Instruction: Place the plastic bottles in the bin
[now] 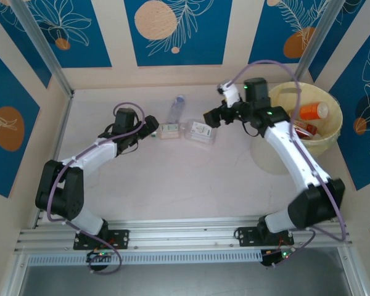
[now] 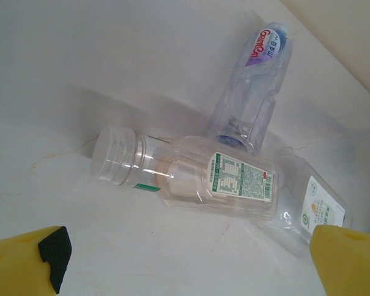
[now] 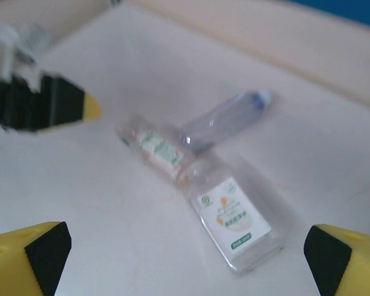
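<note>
Three clear plastic bottles lie together on the table. A slim blue-capped bottle (image 1: 177, 108) (image 2: 253, 86) (image 3: 225, 120) points toward the back. A small clear-capped bottle with a green label (image 1: 168, 131) (image 2: 191, 176) (image 3: 154, 148) touches a wider white-labelled bottle (image 1: 200, 132) (image 2: 314, 206) (image 3: 231, 216). My left gripper (image 1: 149, 126) (image 2: 191, 271) stands open just left of the small bottle's cap. On the other side, my right gripper (image 1: 213, 117) (image 3: 185, 259) is open high above the table. The pale yellow bin (image 1: 333, 132) at the back right holds orange and red bottles (image 1: 312, 111).
The left gripper's yellow-tipped finger (image 3: 55, 105) appears in the right wrist view beyond the small bottle. Walls (image 1: 172, 74) border the table at the back and sides. The right arm's forearm (image 1: 290, 154) runs beside the bin.
</note>
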`<move>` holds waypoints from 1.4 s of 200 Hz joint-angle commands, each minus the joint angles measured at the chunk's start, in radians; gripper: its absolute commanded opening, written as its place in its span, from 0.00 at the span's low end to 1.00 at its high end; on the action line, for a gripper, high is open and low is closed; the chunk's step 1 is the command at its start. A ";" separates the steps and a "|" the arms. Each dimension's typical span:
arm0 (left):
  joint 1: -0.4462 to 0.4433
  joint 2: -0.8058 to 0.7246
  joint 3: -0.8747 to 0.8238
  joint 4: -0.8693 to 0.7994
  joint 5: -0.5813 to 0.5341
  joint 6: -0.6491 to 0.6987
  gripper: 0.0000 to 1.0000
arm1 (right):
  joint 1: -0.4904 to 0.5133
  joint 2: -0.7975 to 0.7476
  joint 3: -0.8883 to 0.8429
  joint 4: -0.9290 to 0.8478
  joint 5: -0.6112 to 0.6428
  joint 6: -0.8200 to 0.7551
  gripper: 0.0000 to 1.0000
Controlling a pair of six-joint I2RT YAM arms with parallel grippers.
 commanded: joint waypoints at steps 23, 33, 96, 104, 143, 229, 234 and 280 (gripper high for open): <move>0.017 0.008 0.029 -0.043 0.014 -0.028 1.00 | 0.050 0.268 0.123 -0.136 0.074 -0.225 0.99; 0.018 0.008 0.030 -0.051 0.014 -0.031 1.00 | 0.053 0.325 0.161 -0.165 0.083 -0.264 0.99; 0.025 -0.006 0.023 -0.070 0.007 -0.038 1.00 | 0.054 0.608 0.363 -0.294 0.141 -0.443 0.99; 0.026 -0.007 0.022 -0.070 0.007 -0.040 1.00 | 0.049 0.630 0.380 -0.293 0.148 -0.452 0.99; 0.029 -0.011 0.015 -0.074 0.005 -0.041 1.00 | 0.031 0.744 0.475 -0.335 0.229 -0.505 0.99; 0.033 -0.003 0.010 -0.074 0.008 -0.044 1.00 | 0.062 0.869 0.495 -0.357 0.321 -0.567 0.99; 0.034 -0.002 0.011 -0.074 0.007 -0.045 1.00 | 0.062 0.869 0.496 -0.359 0.321 -0.572 0.99; 0.035 0.011 0.015 -0.073 0.025 -0.048 1.00 | 0.054 0.872 0.545 -0.471 0.303 -0.543 0.99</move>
